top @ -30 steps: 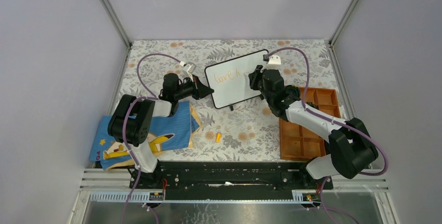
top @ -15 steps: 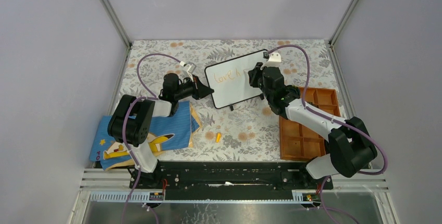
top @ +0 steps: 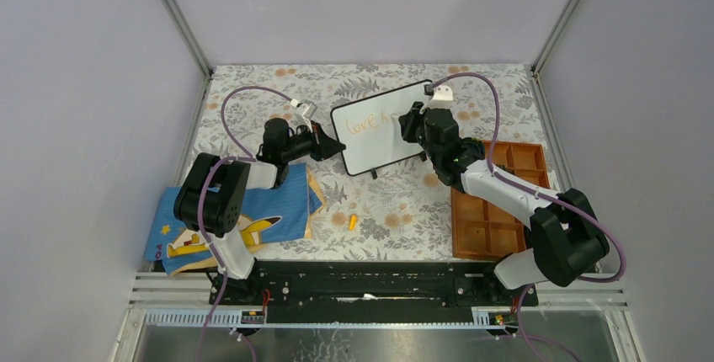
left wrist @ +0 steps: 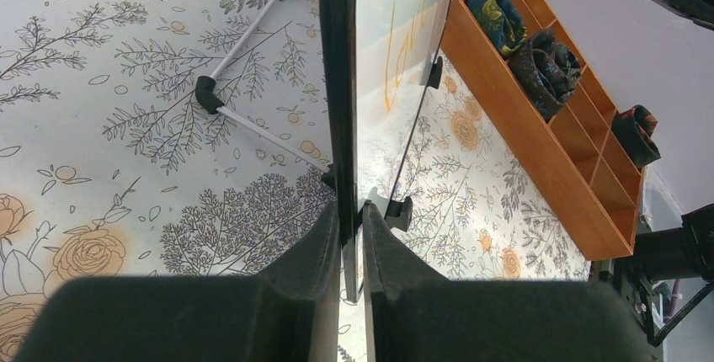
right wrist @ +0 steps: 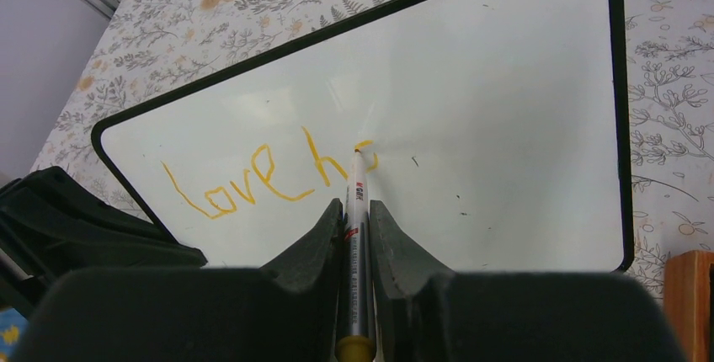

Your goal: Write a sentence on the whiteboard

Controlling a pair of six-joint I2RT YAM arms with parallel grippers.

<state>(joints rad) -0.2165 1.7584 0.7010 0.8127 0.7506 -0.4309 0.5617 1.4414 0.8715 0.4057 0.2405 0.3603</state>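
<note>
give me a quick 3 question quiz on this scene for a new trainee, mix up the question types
1. True or false: the left gripper is clamped on the edge of the whiteboard.
2. What does the right gripper hold? A) a marker B) an eraser C) nothing
3. Fill in: the one finished word of the orange writing reads ____.
Key: 1 true; 2 A; 3 love.
</note>
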